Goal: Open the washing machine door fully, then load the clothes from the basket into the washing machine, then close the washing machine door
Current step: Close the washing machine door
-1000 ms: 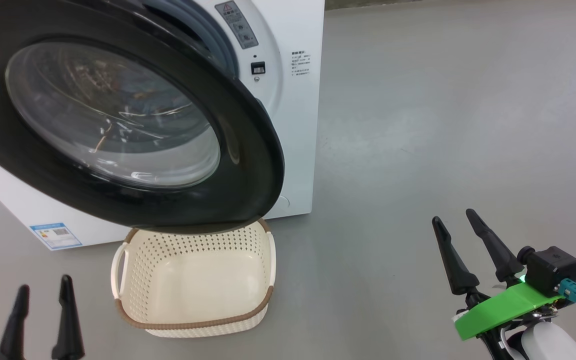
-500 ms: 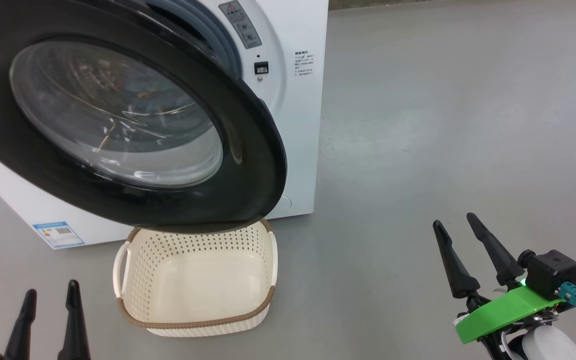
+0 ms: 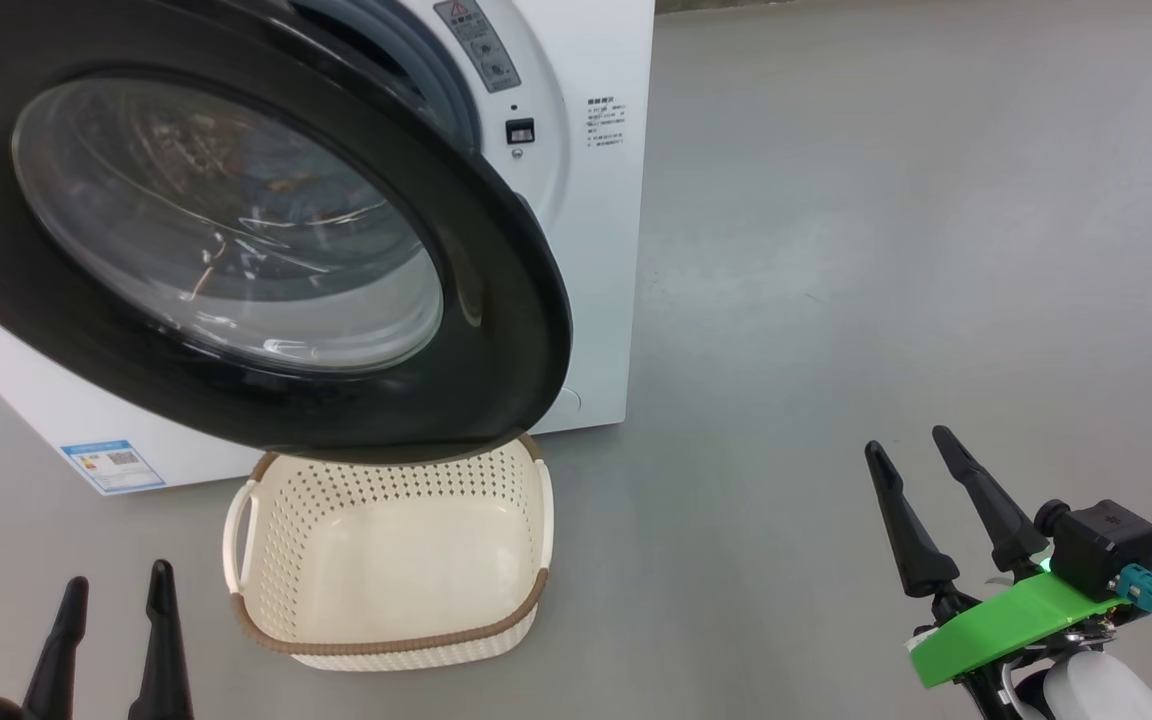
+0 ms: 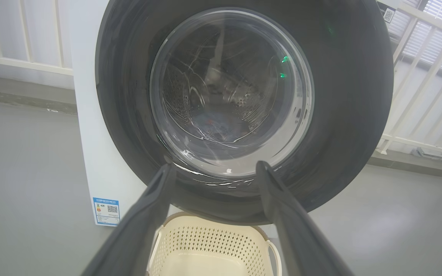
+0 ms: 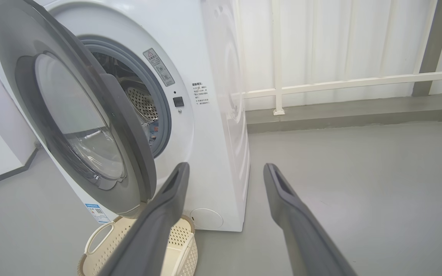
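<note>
Head camera looks down at the washing machine door and basket; left wrist faces that door squarely, close; right wrist sees both obliquely

The basket is sitting on the floor before the washing machine, beneath its swung-out door. My left gripper is hovering just left of the basket, and my right gripper well to its right.
</note>
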Controlling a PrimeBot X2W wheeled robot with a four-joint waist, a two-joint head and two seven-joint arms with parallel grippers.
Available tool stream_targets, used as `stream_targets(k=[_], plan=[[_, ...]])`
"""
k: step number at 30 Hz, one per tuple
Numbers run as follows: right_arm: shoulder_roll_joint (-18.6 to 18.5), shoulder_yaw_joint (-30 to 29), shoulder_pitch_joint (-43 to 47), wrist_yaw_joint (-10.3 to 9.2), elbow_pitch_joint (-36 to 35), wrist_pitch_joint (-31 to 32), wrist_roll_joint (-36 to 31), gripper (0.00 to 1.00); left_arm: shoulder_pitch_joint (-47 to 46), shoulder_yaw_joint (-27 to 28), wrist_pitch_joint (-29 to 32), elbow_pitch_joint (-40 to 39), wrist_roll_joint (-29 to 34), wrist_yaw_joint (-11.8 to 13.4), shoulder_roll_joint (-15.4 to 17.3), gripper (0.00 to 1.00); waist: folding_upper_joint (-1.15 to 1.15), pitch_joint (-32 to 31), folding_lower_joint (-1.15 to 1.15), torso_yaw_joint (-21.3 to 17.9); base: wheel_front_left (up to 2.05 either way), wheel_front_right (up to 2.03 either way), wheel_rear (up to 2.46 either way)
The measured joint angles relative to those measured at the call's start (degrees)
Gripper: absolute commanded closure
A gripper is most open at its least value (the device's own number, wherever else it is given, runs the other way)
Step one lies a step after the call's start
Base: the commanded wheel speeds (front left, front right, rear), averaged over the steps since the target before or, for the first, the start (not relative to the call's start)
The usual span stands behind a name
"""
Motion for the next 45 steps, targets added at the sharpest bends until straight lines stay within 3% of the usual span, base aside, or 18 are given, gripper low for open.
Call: stream_targets(k=[28,31,32,34,45], plan=[[-0.66,0.11,-0.02,0.0,-0.1,0.0,-0.01,0.0,0.0,-0.13,0.0,0.02,0.0,0.0,-0.09,0.0,0.0,0.09,0.0,0.55,0.0,0.0,0.0],[-0.9,0.11,-0.04,0.0,-0.27,0.0,-0.01,0.51,-0.01,-0.33,0.0,0.03,0.0,0.0,-0.09,0.0,0.0,0.15,0.0,0.96,0.0,0.0,0.0],[-0.96,0.12,-0.05,0.0,-0.36,0.0,-0.01,0.61,-0.01,-0.37,0.0,0.03,0.0,0.0,-0.09,0.0,0.0,0.17,0.0,1.1,0.0,0.0,0.0],[-1.01,0.13,-0.08,0.0,-0.51,0.0,-0.01,0.97,-0.01,-0.49,0.0,0.05,0.0,0.0,-0.09,0.0,0.0,0.17,0.0,1.47,0.0,0.0,0.0],[-3.83,-0.1,-2.82,0.0,-1.42,0.0,-0.11,1.0,-0.02,-1.02,0.0,0.12,0.0,0.0,-0.03,0.0,0.0,-0.02,0.0,4.82,0.0,0.0,0.0]])
